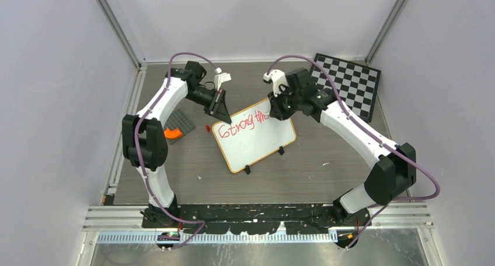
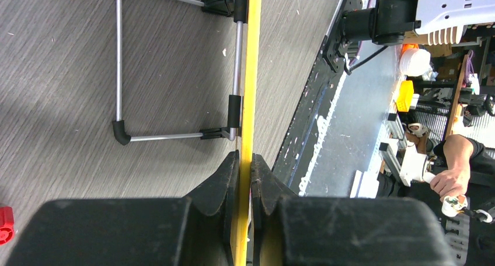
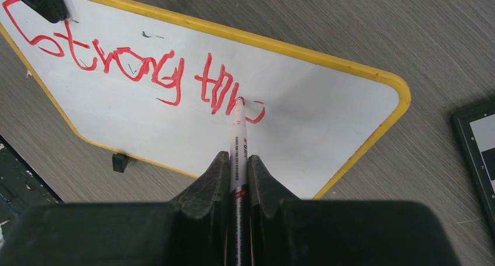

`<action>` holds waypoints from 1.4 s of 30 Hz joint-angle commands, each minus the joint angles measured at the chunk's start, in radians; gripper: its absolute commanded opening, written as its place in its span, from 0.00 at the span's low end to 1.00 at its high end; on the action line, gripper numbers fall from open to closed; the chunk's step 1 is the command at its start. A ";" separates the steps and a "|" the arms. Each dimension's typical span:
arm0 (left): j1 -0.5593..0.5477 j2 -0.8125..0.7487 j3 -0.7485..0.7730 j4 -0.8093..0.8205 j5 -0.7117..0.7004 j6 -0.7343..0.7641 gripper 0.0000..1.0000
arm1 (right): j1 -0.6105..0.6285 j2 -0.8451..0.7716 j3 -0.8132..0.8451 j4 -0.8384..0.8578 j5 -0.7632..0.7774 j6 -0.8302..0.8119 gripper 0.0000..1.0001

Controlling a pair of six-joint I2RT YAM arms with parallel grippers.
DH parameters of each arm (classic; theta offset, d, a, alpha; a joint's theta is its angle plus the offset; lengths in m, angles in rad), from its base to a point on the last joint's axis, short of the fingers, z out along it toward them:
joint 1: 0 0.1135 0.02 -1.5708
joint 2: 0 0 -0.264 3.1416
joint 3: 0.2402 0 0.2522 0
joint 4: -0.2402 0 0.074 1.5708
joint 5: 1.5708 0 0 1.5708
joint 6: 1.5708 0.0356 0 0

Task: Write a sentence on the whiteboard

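Note:
The whiteboard stands tilted at the table's middle, white with a yellow rim. My left gripper is shut on the rim at its far left corner. In the left wrist view the rim runs edge-on between that gripper's jaws. My right gripper is shut on a white marker. The marker sticks out past this gripper's fingertips, and its red tip touches the whiteboard. The red sentence reads "Strong thr" in one line, and the tip rests at its last stroke.
A black-and-white checkered board lies at the back right, close to the right arm. A red cap lies just left of the whiteboard. Further left is a dark grey plate with an orange piece. The board's wire stand rests behind it.

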 commanded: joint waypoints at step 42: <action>-0.006 0.001 0.002 -0.021 -0.040 0.007 0.00 | -0.058 -0.023 0.018 0.018 -0.034 -0.015 0.00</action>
